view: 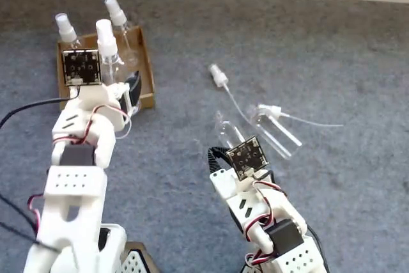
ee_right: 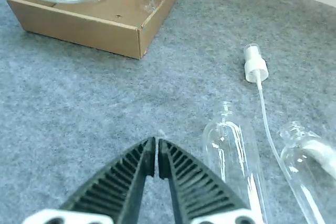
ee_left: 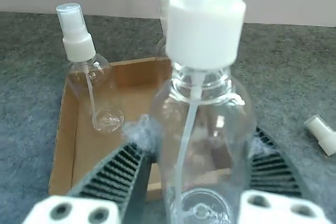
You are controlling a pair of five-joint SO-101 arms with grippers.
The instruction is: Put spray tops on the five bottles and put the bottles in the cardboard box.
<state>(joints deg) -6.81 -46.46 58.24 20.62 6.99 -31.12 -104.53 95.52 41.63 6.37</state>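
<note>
Left gripper (ee_left: 197, 174): jaws clamp clear spray-topped plastic bottle (ee_left: 205, 124) over brown cardboard box's (ee_left: 65, 145) near edge.
Right gripper (ee_right: 157, 153): jaws closed, empty; grey worktop (ee_right: 68, 108) open ahead.
Cut off: held bottle's nozzle.

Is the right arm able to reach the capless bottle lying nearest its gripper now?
Probably yes: the bottle lies on bare carpet close beside the right gripper, with nothing between them, though the shut jaws must open first.
</note>
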